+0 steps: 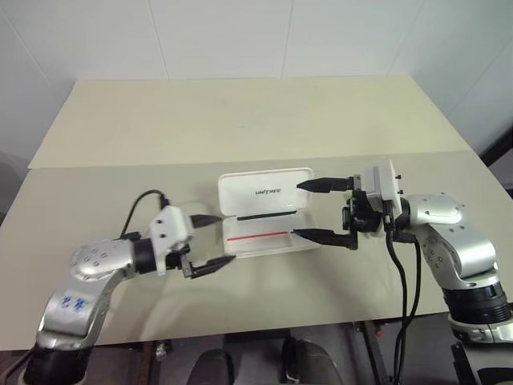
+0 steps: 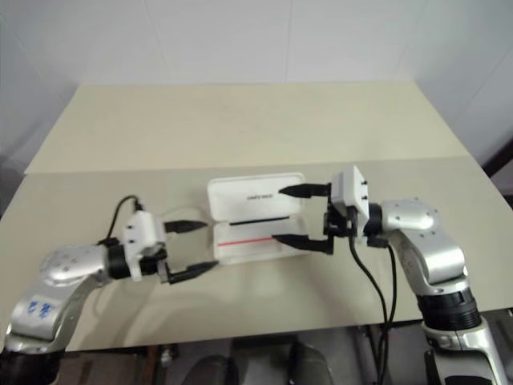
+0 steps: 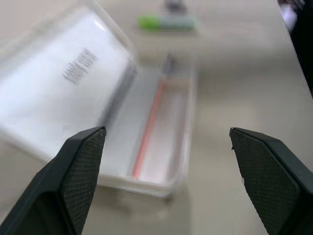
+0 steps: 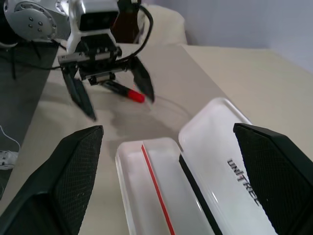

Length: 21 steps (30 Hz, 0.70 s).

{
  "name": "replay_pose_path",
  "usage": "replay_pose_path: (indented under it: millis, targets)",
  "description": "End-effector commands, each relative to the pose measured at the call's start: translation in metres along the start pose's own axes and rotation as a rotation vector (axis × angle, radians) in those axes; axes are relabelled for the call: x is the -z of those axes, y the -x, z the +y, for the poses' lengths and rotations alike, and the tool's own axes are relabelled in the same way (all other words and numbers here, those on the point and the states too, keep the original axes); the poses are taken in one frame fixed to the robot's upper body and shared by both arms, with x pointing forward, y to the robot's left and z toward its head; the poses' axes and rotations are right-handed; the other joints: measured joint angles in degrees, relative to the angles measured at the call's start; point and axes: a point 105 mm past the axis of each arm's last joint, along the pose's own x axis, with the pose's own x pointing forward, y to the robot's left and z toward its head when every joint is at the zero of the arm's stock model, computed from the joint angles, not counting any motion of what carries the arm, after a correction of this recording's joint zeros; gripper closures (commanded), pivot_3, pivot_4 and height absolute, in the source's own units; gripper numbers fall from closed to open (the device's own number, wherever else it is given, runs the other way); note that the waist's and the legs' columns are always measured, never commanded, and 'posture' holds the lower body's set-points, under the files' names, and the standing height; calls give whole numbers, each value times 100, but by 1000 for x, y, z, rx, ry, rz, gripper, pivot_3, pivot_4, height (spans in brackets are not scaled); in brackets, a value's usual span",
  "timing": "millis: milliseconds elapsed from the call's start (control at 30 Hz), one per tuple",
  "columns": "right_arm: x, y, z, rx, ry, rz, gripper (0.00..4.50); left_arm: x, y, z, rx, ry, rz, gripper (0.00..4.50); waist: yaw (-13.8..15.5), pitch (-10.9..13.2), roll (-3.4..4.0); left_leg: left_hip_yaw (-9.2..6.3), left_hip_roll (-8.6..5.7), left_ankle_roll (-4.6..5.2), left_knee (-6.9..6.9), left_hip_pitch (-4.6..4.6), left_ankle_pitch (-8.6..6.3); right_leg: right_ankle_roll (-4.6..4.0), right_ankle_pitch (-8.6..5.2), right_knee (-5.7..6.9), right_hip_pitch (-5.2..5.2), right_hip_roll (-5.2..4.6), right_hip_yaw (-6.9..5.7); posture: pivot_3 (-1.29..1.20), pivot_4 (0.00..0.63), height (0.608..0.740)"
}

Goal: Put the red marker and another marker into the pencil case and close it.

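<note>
Your left gripper [image 1: 208,243] hangs wide open and empty just beside the open pencil case [image 1: 268,210], and the red marker [image 4: 123,91] lies on the table right under it, its red cap pointing toward the case. The left arm is plainly nearer. The green-capped marker [image 3: 166,21] lies on the table beyond the case's far end, nearer your right gripper [image 1: 309,209], also wide open and empty.
</note>
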Motion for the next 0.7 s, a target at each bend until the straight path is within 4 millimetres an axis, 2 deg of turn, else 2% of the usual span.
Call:
replay_pose_path:
  millis: [33, 100, 200, 300, 400, 467, 600, 700]
  targets:
    - [-10, -4, 2, -61, 45, -43, 0, -16, 22, 6, -119, -63, -46, 189, -2, 0, 1, 0, 0, 0, 0, 1, 0, 0, 0, 1, 0, 0, 0, 0, 150, 740]
    - [-10, -6, 5, -101, 53, -48, 0, -15, 33, 10, -183, -71, -33, 189, 14, 0, 1, 0, 0, 0, 0, 0, 0, 0, 0, 0, 0, 1, -1, 0, 150, 740]
    - [-11, -9, 10, -170, 47, -72, 0, -15, 61, 24, -327, -62, -24, 189, 4, 0, 0, -4, -1, 0, 0, -1, 0, -1, 0, 0, 2, 0, -1, 0, 150, 740]
    - [-9, -11, 11, -202, 49, -77, 0, -5, 83, 33, -420, -65, 45, 189, 4, 0, 0, -3, 0, 1, 0, 2, 0, -2, -1, 0, 1, 0, 0, 0, 150, 740]
    - [1, -9, 14, -251, 69, -26, 0, 26, 122, 38, -521, -65, 222, 189, -13, -1, 0, -2, 0, 0, 0, 2, -1, -4, -2, 2, 0, 1, -1, 0, 150, 740]
    - [6, -6, 13, -260, 84, -14, 0, 41, 139, 36, -539, -56, 299, 189, -48, -1, 0, 1, 0, 1, -5, 3, -1, -7, -4, 1, -3, 2, -2, 0, 150, 740]
    - [7, -2, 3, -230, 85, -3, 0, 61, 153, 32, -539, -47, 368, 189, -51, 0, 0, 2, 0, 2, -8, -1, -4, -9, -5, 2, -8, 0, -6, 0, 150, 740]
    - [7, -1, -4, -210, 98, 7, 0, 73, 156, 31, -531, -27, 381, 189, -61, -2, -2, 5, 2, 1, -9, 1, -5, -11, -6, 2, -9, -1, -6, 0, 150, 740]
